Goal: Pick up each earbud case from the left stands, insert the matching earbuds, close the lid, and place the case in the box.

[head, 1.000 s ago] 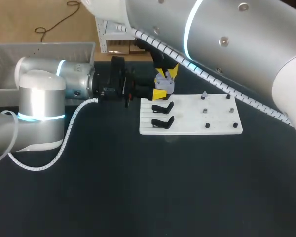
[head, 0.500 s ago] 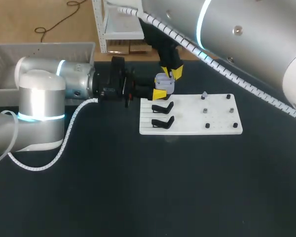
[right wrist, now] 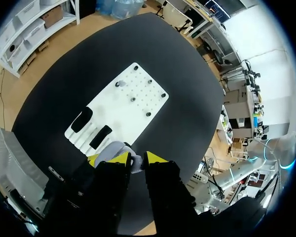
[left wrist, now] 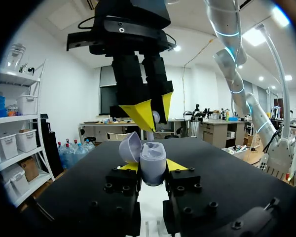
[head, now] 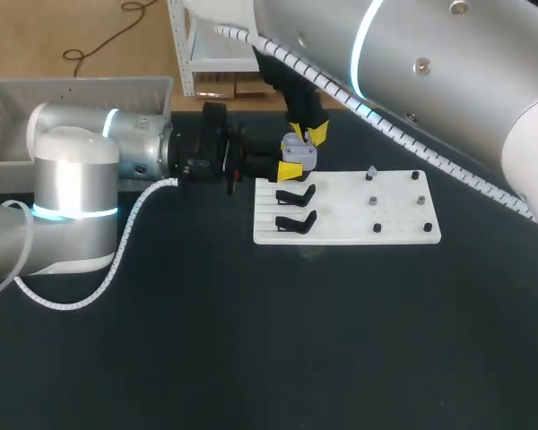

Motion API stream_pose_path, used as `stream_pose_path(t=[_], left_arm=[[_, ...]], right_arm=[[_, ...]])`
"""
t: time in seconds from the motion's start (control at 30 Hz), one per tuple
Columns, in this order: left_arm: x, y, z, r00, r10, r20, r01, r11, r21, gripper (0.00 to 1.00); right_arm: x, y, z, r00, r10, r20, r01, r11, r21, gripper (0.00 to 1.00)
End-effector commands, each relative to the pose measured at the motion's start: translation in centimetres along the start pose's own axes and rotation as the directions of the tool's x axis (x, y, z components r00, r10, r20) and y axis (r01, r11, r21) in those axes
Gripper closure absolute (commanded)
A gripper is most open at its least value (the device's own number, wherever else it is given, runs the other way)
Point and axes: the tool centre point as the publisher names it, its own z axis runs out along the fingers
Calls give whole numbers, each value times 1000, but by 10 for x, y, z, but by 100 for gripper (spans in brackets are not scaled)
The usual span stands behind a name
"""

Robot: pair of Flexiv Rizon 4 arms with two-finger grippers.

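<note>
A lavender earbud case (head: 299,150) with its lid (left wrist: 129,147) flipped open is held off the table, and my left gripper (head: 295,161) is shut on its body (left wrist: 153,165). The left arm comes in level from the left, just behind the white board. My right gripper (head: 310,134) hangs straight above the open case, pointing down. Its yellow tips (left wrist: 140,112) are shut on a small pale earbud (right wrist: 136,161), a little above the case's cavity. Looking down from the right wrist, the case (right wrist: 113,149) lies just under the fingers.
The white pegboard (head: 394,228) lies mid-table, with two empty black stands (head: 295,193) (head: 295,220) at its left end and small pegs (head: 371,172) to the right. A grey bin (head: 72,90) sits at the far left. Dark open table lies in front.
The right arm has shifted slightly overhead, and its gripper stays just above the open case. The left arm and the case have not moved.
</note>
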Motion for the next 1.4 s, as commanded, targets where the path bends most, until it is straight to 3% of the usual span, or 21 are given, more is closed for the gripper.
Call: stream_pose_path(t=[0.03, 0.83, 1.4], left_arm=[[1, 0, 0, 1000, 3, 3, -3, 1000, -1, 100], [1, 0, 0, 1000, 3, 3, -3, 1000, -1, 100], [1, 0, 0, 1000, 3, 3, -3, 1000, -1, 100]], right_arm=[[-5, 10, -5, 1000, 2, -9, -1, 997, 75, 100], [-5, 11, 0, 999, -8, -32, 12, 993, 122, 100], [1, 18, 6, 999, -46, 22, 41, 981, 191, 100]])
